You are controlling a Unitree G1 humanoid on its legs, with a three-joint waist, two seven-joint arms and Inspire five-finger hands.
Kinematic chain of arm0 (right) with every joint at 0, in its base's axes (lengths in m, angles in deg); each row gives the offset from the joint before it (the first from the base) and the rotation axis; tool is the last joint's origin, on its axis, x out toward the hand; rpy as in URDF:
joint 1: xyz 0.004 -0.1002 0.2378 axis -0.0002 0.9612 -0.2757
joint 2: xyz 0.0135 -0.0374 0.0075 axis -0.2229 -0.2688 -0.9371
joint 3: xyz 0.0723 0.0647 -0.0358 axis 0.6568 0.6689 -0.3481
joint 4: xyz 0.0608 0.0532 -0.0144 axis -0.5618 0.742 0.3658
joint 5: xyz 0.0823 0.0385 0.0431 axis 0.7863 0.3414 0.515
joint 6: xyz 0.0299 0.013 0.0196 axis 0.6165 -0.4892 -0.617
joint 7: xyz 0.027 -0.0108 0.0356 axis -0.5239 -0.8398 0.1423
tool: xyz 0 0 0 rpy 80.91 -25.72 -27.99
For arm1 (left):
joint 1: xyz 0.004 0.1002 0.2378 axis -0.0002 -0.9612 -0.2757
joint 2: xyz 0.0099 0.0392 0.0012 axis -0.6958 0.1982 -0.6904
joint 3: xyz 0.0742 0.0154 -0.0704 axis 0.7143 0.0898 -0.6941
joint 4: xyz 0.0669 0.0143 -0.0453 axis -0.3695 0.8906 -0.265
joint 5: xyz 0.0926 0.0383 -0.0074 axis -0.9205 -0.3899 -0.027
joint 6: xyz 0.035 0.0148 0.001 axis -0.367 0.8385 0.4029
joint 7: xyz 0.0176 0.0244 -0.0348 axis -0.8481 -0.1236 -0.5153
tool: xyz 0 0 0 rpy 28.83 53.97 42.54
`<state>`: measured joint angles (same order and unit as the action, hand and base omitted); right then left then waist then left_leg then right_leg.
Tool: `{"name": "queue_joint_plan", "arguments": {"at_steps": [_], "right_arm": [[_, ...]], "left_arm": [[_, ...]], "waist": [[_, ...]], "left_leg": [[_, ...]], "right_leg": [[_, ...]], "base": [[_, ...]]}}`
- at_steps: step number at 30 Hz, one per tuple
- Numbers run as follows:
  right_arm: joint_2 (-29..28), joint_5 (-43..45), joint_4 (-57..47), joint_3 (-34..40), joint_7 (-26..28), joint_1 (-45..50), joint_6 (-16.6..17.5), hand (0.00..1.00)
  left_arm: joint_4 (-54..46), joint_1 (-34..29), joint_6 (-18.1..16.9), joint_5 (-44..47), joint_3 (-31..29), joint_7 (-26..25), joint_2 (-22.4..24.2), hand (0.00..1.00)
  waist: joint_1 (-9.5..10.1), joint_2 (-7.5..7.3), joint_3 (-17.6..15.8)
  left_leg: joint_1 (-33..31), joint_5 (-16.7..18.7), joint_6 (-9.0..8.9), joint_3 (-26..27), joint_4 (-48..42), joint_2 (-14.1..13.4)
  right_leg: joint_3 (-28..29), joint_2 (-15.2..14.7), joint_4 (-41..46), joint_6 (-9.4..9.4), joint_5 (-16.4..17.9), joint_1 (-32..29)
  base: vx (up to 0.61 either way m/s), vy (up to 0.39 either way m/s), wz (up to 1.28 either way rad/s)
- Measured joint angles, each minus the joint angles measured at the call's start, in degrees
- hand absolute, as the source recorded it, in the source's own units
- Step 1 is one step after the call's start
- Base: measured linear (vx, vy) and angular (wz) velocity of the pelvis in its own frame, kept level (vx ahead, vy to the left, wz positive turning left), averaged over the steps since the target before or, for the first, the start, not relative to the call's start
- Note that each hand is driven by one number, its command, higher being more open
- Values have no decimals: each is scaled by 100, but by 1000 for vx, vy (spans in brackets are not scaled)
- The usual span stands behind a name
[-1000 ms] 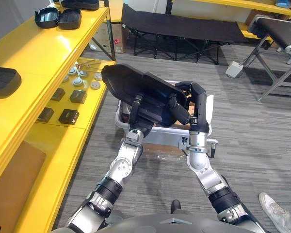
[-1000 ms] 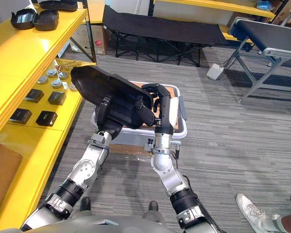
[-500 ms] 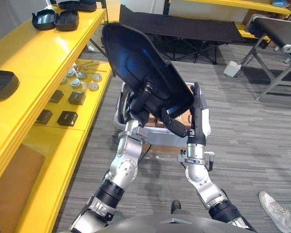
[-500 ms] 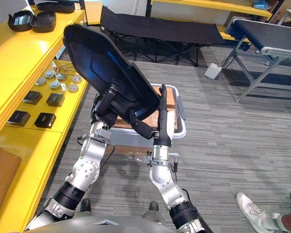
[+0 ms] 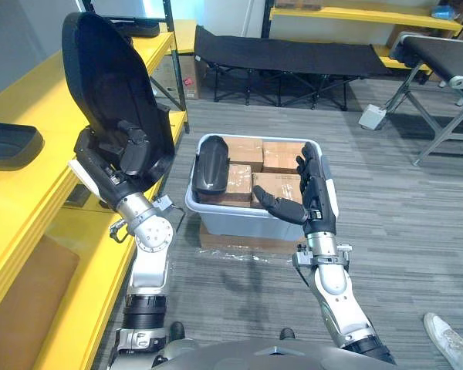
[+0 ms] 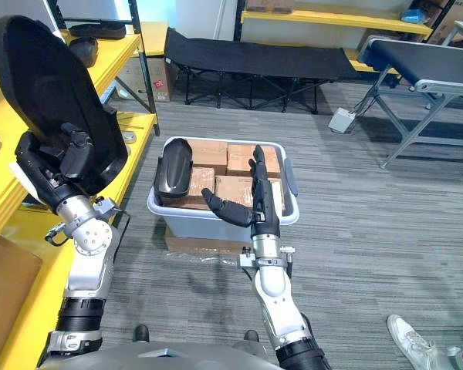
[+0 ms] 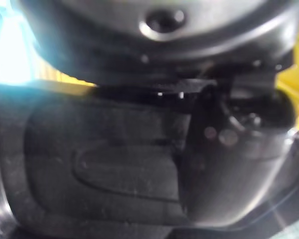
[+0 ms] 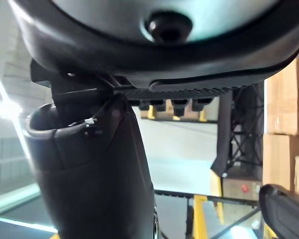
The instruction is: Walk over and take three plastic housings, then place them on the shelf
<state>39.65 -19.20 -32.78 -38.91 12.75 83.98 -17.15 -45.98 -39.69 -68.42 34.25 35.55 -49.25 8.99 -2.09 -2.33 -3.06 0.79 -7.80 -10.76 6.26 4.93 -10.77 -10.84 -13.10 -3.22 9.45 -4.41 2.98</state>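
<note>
Left hand: You will find the left hand point(image 5: 122, 158) raised at the robot's left, just beside the yellow shelf point(image 5: 31, 196).
Left fingers: Read them as curled round the lower edge of the large housing point(image 5: 104, 85). In the left wrist view its dark surface lies close against the hand.
Large housing: A black plastic shell, held upright with its broad end uppermost. It is clear of the floor and well apart from the bin point(image 5: 231, 220).
Right hand: You will see the right hand point(image 5: 314, 196) standing at the near rim of the bin, and it holds nothing.
Right fingers: Straight and pointing forward, with the thumb spread out toward the robot's left.
Bin: A grey tub on the floor ahead of the robot, between the two arms.
Bin housing: A smaller black bin housing point(image 5: 211, 163) stands on end at the left end of the bin, against the cardboard boxes point(image 5: 278, 158).
Cardboard boxes: They fill the rest of the bin.
Shelf housing: Note one black shelf housing point(image 5: 11, 142) lying on the upper level of the shelf, apart from the large housing.
Surroundings: A black folding cot point(image 5: 293, 50) stands beyond the bin. A person's shoe point(image 5: 447, 333) rests on the floor at the lower right.
</note>
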Motion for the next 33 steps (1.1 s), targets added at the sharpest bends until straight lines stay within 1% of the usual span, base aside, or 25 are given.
{"name": "queue_joint_plan", "arguments": {"at_steps": [1, 2, 3, 4, 5, 6, 8, 10, 11, 13, 15, 17, 18, 19, 20, 21, 22, 24, 25, 26, 27, 30, 32, 33], "right_arm": [[-13, 82, -1, 0, 64, 67, -38, 100], [-29, 119, -1, 0, 78, 102, -90, 100], [-104, 200, 0, 21, 77, 199, -247, 100], [-133, 281, 0, 30, 86, 239, -304, 100], [-161, 538, 5, 45, 140, 317, -404, 100], [-178, 755, 21, 126, 218, 431, -448, 100], [-180, 1094, 33, 279, 381, 591, -458, 100], [-187, 1512, 53, 687, 655, 850, -457, 100], [-189, 1536, 62, 718, 684, 866, -457, 100], [-182, 1955, 117, 959, 1006, 913, -458, 100], [-147, 2189, 117, 1041, 1341, 939, -466, 100], [-127, 2192, 116, 1008, 1628, 911, -512, 100], [-117, 2188, 116, 916, 1741, 884, -574, 100], [-112, 2184, 117, 842, 1769, 865, -611, 100], [-101, 2166, 118, 683, 1842, 811, -660, 100], [-91, 2129, 119, 514, 1879, 757, -681, 100], [-85, 2116, 119, 418, 1900, 712, -706, 100], [-13, 1890, 257, 46, 2007, 316, -728, 100], [7, 1887, 278, -32, 2020, 244, -731, 100], [25, 1808, 323, -151, 2050, 100, -732, 100], [22, 1670, 329, -197, 2084, -1, -731, 100], [32, 1655, 350, -213, 2099, -235, -731, 100], [44, 1510, 380, -198, 2082, -304, -751, 100], [69, 1450, 379, -202, 2093, -332, -759, 100]], "left_arm": [[0, -68, -39, 134, 37, 298, -3, 0], [0, -110, -75, 247, 73, 465, -9, 0], [-9, -275, -173, 462, 229, 777, -26, 0], [-50, -366, -190, 607, 292, 926, -26, 0], [-160, -585, -266, 974, 422, 1257, -28, 0], [-300, -831, -282, 1162, 524, 1541, -26, 0], [-506, -1175, -284, 1282, 654, 1864, -24, 0], [-725, -1604, -289, 1622, 719, 2350, -26, 0], [-731, -1629, -291, 1641, 718, 2381, -26, 0], [-814, -1779, -303, 2133, 686, 2609, -28, 0], [-828, -1844, -383, 2229, 597, 2669, -28, 0], [-922, -1857, -398, 2254, 466, 2697, -28, 0], [-1092, -1905, -399, 2278, 383, 2760, -28, 0], [-1204, -1947, -400, 2278, 338, 2803, -28, 0], [-1417, -2031, -422, 2286, 249, 2927, -29, 0], [-1556, -2062, -450, 2360, 164, 3128, -33, 0], [-1629, -2085, -474, 2420, 121, 3217, -36, 0], [-1995, -2275, -571, 2682, -114, 3568, -52, 0], [-2028, -2295, -594, 2734, -154, 3642, -62, 0], [-2095, -2395, -652, 2799, -267, 3769, -66, 0], [-2165, -2538, -689, 2928, -375, 3874, -72, 0], [-2171, -2802, -782, 3192, -719, 4091, -62, 0], [-2172, -2932, -783, 3230, -841, 4165, -63, 0], [-2171, -2999, -781, 3229, -907, 4229, -63, 0]], "waist": [[1, 4, 22], [3, 10, 33], [-4, 38, 62], [-9, 54, 72], [-33, 86, 96], [-45, 119, 119], [-49, 161, 145], [-78, 219, 180], [-85, 223, 183], [-115, 240, 194], [-102, 242, 193], [-42, 256, 191], [33, 258, 190], [60, 258, 190], [129, 266, 185], [263, 279, 177], [327, 288, 182], [512, 314, 172], [597, 314, 167], [729, 314, 166], [820, 304, 162], [966, 270, 140], [986, 237, 121], [989, 191, 90]], "left_leg": [[-2, 2, 0, 1, 0, 0], [-3, 2, -1, 1, 0, 0], [-5, 11, -5, 12, 0, -1], [-8, 15, -10, 22, 0, -2], [-21, 21, -11, 40, 0, -3], [-28, 29, -6, 59, -1, -4], [-19, 39, 6, 131, -3, -7], [15, 43, 20, 182, -4, -7], [19, 43, 20, 186, -4, -7], [49, 49, 18, 201, -4, -8], [85, 59, 12, 184, -3, -8], [61, 93, -15, 118, -2, -8], [21, 96, -23, 27, -2, -5], [-7, 88, -24, -35, -2, -2], [-64, 71, -11, -193, -2, 8], [-99, 58, -3, -352, -2, 19], [-129, 47, 4, -438, -2, 26], [-245, -17, -12, -737, -4, 45], [-255, -31, -23, -793, -4, 53], [-261, -60, 5, -909, -4, 75], [-265, -65, 12, -1016, -4, 107], [-338, -86, 13, -1168, -4, 137], [-338, -85, 12, -1185, -4, 137], [-337, -85, 12, -1218, -4, 134]], "right_leg": [[1, 0, 0, -1, 1, -3], [0, 0, -1, -2, 1, -4], [6, 0, -4, -2, 3, -11], [11, 0, -4, -3, 3, -20], [26, 0, -5, -3, 3, -48], [48, 0, -5, -4, 4, -73], [109, 1, -7, -3, 3, -110], [155, 2, -33, 13, -7, -103], [157, 2, -36, 13, -8, -99], [169, 3, -52, 14, -8, -73], [145, 6, -91, 10, -5, -1], [79, 6, -93, 5, 4, 31], [-8, 7, -94, 5, 18, 57], [-77, 7, -94, 5, 27, 79], [-242, 7, -95, -3, 54, 140], [-408, 9, -93, -5, 89, 236], [-497, 10, -86, 2, 108, 272], [-826, 32, -85, 13, 163, 397], [-888, 34, -85, 26, 173, 429], [-1007, 32, -85, 48, 190, 513], [-1127, 23, -83, 48, 226, 598], [-1292, 20, -62, 43, 293, 634], [-1304, 17, -14, 49, 325, 635], [-1326, 16, 47, 37, 372, 631]], "base": [[0, 0, 0], [0, 0, 0], [0, 0, 0], [0, 0, -5], [0, 0, -7], [0, 0, -11], [11, 0, -15], [27, -4, -13], [11, -4, -7], [2, -2, -2], [-7, -2, 4], [-24, -2, 17], [-23, -2, 27], [-22, -8, 49], [-12, -14, 64], [-11, -22, 68], [-8, -30, 72], [-2, -28, 67], [7, -23, 54], [16, -26, 51], [17, -21, 49], [14, -13, 31], [10, -8, 10], [9, -10, 8]]}}
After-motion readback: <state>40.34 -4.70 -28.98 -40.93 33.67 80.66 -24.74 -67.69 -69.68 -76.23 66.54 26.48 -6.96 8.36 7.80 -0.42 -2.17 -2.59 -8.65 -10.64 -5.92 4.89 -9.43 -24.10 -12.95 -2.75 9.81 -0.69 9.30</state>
